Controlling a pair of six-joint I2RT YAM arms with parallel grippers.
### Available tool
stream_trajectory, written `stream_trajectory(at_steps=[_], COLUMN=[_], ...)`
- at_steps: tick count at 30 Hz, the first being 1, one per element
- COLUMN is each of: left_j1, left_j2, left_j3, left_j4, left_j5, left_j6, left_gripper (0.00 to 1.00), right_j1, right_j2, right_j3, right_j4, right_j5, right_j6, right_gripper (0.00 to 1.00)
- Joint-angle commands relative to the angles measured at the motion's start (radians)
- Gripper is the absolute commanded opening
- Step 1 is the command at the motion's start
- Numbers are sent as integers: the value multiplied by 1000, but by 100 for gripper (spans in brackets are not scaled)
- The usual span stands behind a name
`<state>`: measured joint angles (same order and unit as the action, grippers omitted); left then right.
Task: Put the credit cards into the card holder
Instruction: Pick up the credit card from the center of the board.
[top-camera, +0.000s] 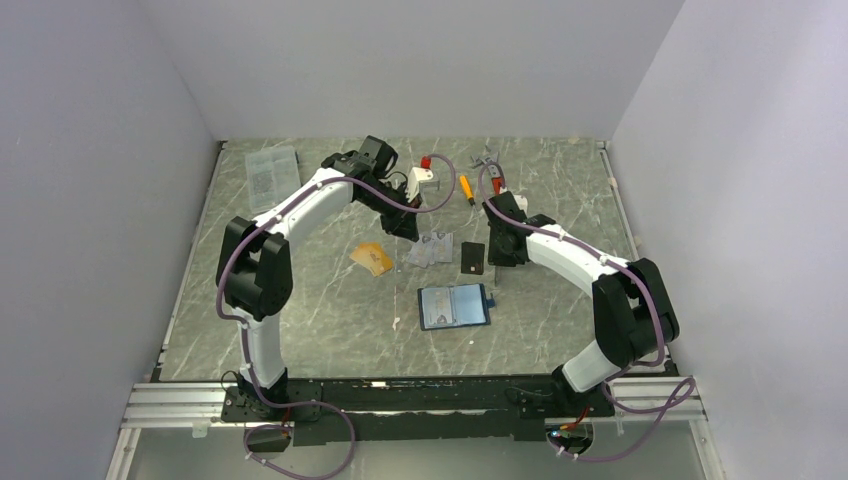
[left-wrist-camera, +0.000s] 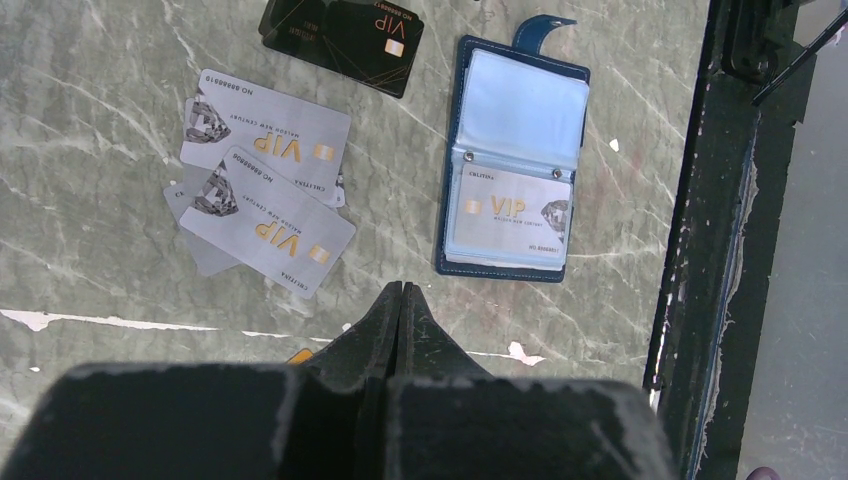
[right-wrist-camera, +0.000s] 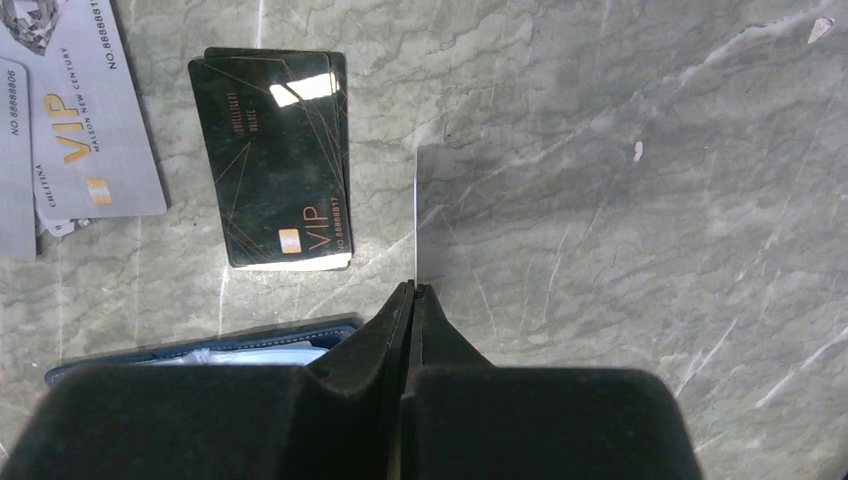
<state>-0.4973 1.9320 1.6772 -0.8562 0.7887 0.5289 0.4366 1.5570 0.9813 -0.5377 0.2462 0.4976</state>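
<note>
Nearest the arm bases, the wallet (top-camera: 455, 307) lies open flat on the marble table (top-camera: 320, 330), about centre, with its snap tab pointing right. Its pale blue sleeves face up, and one silver card (left-wrist-camera: 510, 215) sits tucked in the left-hand sleeve. Just beyond the wallet comes a row of loose cards. The orange cards (top-camera: 372, 259) are on the left, a little apart from the others. The silver cards (left-wrist-camera: 265, 190) are in the middle, fanned over one another with VIP lettering showing. The black cards (right-wrist-camera: 275, 160) are on the right, two of them stacked slightly askew. None of these touches the wallet. The left gripper (left-wrist-camera: 400, 292) hangs over the table between the orange and silver piles with its jaws pressed tight together and nothing between them. The right gripper (right-wrist-camera: 413, 290) hovers just right of the black cards, beyond the wallet's right edge, and its jaws are closed too. A thin pale line runs out from its tips, and I cannot tell whether that is a card held edge-on. Farther back, a clear box (top-camera: 272, 172) sits at the far left. A small orange piece (top-camera: 466, 189) lies near the far centre.
</note>
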Motion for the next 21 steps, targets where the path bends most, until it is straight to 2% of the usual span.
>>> stream_trajectory(at_steps=[1, 10, 11, 15, 16, 19, 21], left_j1=[1, 0, 1, 1, 0, 3, 3], left_j2=[-48, -46, -48, -53, -53, -44, -43], left_j3=[3, 8, 7, 4, 7, 19, 15], left_j4=[19, 11, 10, 12, 11, 12, 32], left_j5=[38, 53, 53, 80, 100, 205, 277], left_j6=[-7, -15, -14, -40, -55, -136, -207], left_gripper=[0, 0, 0, 0, 4, 30, 42], right_j1=[1, 0, 1, -1, -3, -7, -12], right_j2=[31, 66, 72, 42, 19, -71, -143], right_j3=[-2, 14, 17, 21, 26, 44, 60], right_j4=[-35, -53, -55, -54, -49, -14, 15], right_j5=[35, 18, 18, 29, 18, -56, -128], right_j6=[5, 4, 5, 15, 14, 6, 4], right_gripper=[0, 3, 0, 0, 0, 0, 0])
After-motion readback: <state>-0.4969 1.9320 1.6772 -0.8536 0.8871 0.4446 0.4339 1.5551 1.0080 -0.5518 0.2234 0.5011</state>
